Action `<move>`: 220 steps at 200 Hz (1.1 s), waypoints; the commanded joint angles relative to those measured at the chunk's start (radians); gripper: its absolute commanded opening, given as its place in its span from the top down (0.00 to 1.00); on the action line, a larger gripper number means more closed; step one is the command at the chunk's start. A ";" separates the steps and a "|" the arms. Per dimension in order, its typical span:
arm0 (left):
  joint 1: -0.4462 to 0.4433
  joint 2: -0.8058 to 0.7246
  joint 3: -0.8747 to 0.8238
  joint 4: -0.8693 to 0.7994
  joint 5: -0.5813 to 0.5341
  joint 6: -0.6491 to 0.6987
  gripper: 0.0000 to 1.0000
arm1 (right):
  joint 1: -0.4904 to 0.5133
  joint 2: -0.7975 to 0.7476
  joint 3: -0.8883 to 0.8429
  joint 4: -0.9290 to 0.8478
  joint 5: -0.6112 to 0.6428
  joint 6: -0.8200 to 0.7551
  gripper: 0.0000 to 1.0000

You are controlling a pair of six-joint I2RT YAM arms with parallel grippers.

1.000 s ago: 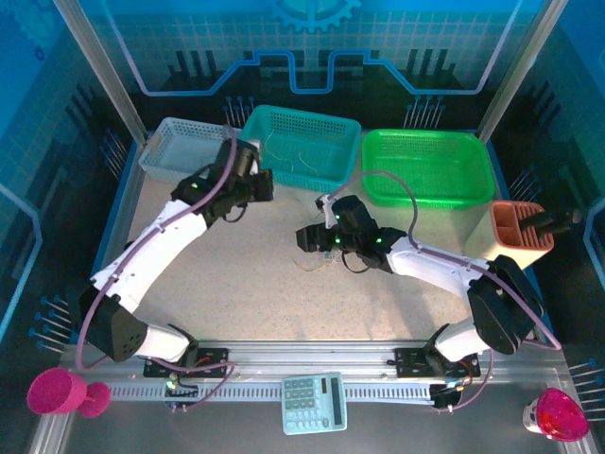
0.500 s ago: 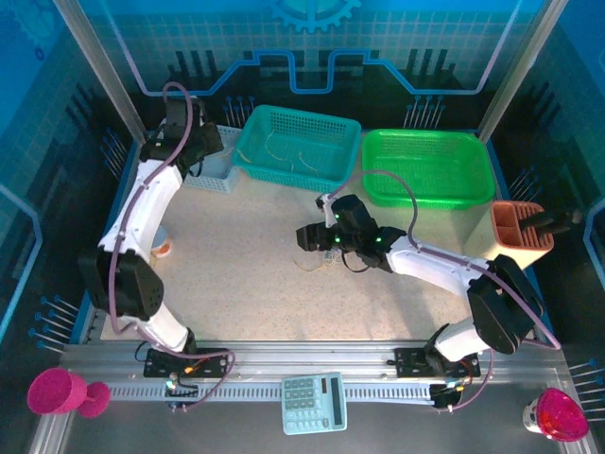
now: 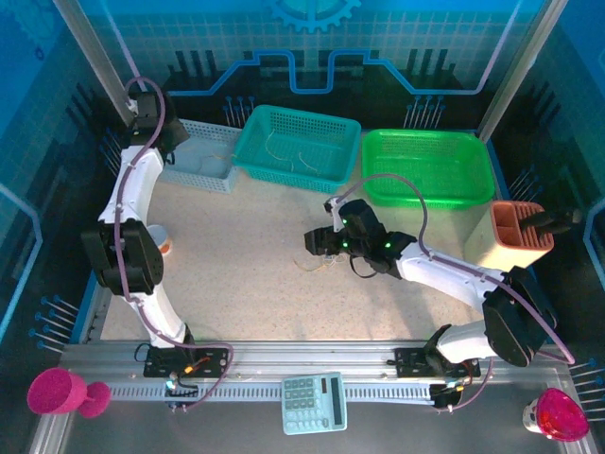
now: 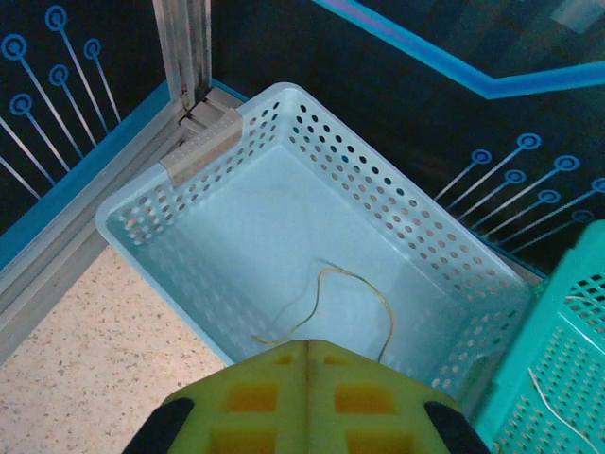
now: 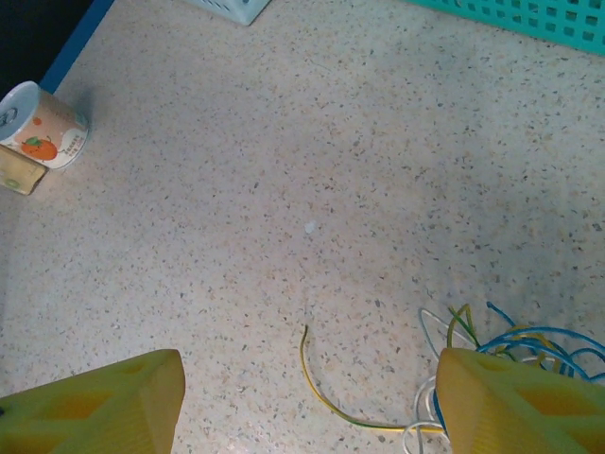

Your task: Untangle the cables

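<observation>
Left gripper: both yellow pads pressed flat together, 1 thin yellow wire between them. It hangs over the near wall of the light-blue basket in the far-left corner. The yellow wire hangs curled over that basket's floor, still held.

Right gripper: fingers wide apart, nothing held, low over the table around mid-field. The cables lie in 1 tangle on the table, right against the finger at the right of the wrist view. Blue, yellow, greenish and white strands are looped together, and I can't give an exact strand count. 1 yellow tail runs out of the tangle and ends between the two fingers.

Count of the rest:
- 3 baskets in a row along the far edge: light-blue, teal basket, green basket
- teal one holds at least 2 pale strands
- 1 orange holder at the right edge
- 1 cup near the left edge, with 1 small block touching it
- 1 calculator on the front rail
- pink objects x2, one at each front corner
</observation>
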 commanded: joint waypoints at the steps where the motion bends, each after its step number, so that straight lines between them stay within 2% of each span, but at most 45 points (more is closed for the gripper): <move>1: 0.003 0.050 0.053 -0.004 -0.037 0.005 1.00 | -0.005 -0.028 -0.007 -0.022 0.018 -0.011 0.28; 52: 0.026 0.142 0.139 -0.085 -0.084 0.033 1.00 | -0.014 -0.054 -0.016 -0.052 0.028 -0.025 0.28; 78: 0.066 0.177 0.190 -0.136 -0.109 -0.015 1.00 | -0.017 -0.075 -0.021 -0.067 0.031 -0.030 0.28; 117: 0.119 0.173 0.208 -0.136 -0.080 -0.102 1.00 | -0.020 -0.099 -0.024 -0.081 0.040 -0.034 0.28; 220: 0.116 0.246 0.269 -0.153 0.024 -0.105 1.00 | -0.021 -0.107 -0.020 -0.096 0.048 -0.032 0.28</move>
